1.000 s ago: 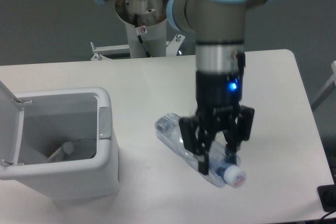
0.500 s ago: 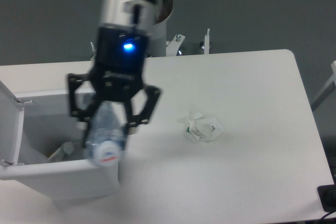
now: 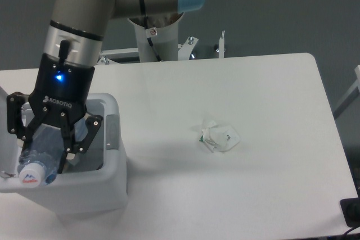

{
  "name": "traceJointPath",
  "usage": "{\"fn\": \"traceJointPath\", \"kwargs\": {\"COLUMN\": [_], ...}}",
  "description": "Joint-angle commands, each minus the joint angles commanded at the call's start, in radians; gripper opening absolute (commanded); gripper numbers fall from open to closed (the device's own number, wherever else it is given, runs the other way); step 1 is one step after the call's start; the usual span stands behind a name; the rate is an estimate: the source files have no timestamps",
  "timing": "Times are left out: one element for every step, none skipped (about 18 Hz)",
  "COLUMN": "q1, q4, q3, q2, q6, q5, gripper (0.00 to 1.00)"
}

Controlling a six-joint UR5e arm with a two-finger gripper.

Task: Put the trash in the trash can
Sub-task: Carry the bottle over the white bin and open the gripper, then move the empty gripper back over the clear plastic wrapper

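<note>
The white trash can (image 3: pixel 115 186) sits at the desk's (image 3: pixel 270 94) left edge, lid open, with the end effector (image 3: pixel 48 144) over its mouth gripping the crushed plastic bottle (image 3: pixel 39 158), cap down. Released here, the bottle could catch the can's front rim and tip out. The crumpled paper wad (image 3: pixel 219 137) lies well right of the can, not yet collected.

Counting from my gripper (image 3: pixel 44 149): one gripper, mine, two fingers (image 3: pixel 72 139), clamped on one bottle (image 3: pixel 42 153). One white cap (image 3: pixel 28 177) on that bottle, at its lower end below my fingertips. One trash can (image 3: pixel 93 184), directly under and around me, with one flip lid (image 3: pixel 7 127) standing open on its far-left side and one latch (image 3: pixel 112 132) on the wall just right of me. One crumpled paper wad (image 3: pixel 218 136), well apart to my right on the one table (image 3: pixel 270 94). Trash items total: three, one in my grip, one on the table, one already in the can. One arm (image 3: pixel 90 21) above me.
</note>
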Motion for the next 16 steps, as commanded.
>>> {"fn": "traceJointPath", "kwargs": {"q1": [0.002,0.008,0.017,0.043,0.069,0.102,0.148,0.190,0.222,0.259,0.300,0.334,0.360,0.386,0.414,0.443], "q4": [-0.002,-0.003,-0.006,-0.008,-0.008,-0.009,-0.012,-0.014,-0.018,-0.031,-0.041,-0.051,-0.061,-0.087,-0.115,-0.151], "q3": [0.003,0.005,0.006,0.006,0.002,0.003,0.000,-0.005,-0.009,-0.027,-0.046,-0.064,-0.086,-0.119,-0.142,-0.168], "q2": [0.005,0.012,0.012,0.015,0.028,0.041,0.046,0.048,0.046,0.046,0.046,0.045,0.045,0.041,0.041,0.044], "q6": [-0.003,-0.005,-0.006,-0.008,-0.017,-0.038,-0.072,-0.098,-0.100,-0.097,-0.094,-0.092,-0.091,-0.077,-0.025,0.057], "q5": [0.000,0.000,0.000,0.000,0.002,0.003,0.002,0.000,0.008,0.009,0.009,0.006,0.011,0.012,0.015,0.015], "gripper": [1.00,1.00,1.00,1.00,1.00,1.00,1.00,1.00,1.00,1.00,1.00,1.00,1.00,1.00,1.00,1.00]}}
